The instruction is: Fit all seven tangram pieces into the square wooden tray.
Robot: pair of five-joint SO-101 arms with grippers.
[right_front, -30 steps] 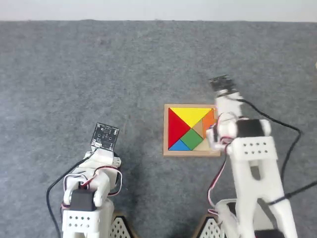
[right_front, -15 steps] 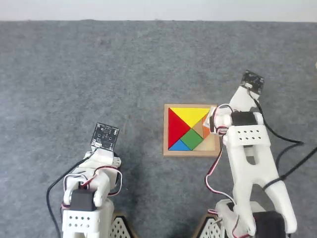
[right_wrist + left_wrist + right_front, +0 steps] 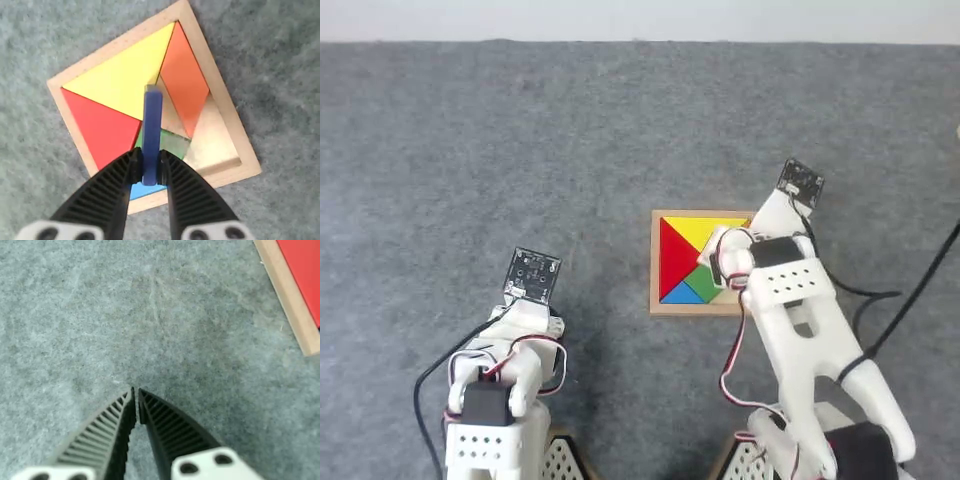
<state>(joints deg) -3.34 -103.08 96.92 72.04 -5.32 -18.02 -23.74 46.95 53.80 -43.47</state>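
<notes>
The square wooden tray holds a yellow triangle, a red triangle, an orange parallelogram, a green piece and a light blue piece. One corner of the tray floor is bare wood. My right gripper hangs above the tray's middle, shut on a dark blue piece held on edge. In the high view the right arm covers the right part of the tray. My left gripper is shut and empty over the carpet, left of the tray's rim.
Grey carpet covers the whole table. The left arm stands at the front left, well away from the tray. Cables trail from the right arm at the front right. Open carpet lies behind and to the left of the tray.
The right arm has swung its wrist out to the right and then back left and over the tray, now hiding the orange piece in the high view. The left arm has not moved.
</notes>
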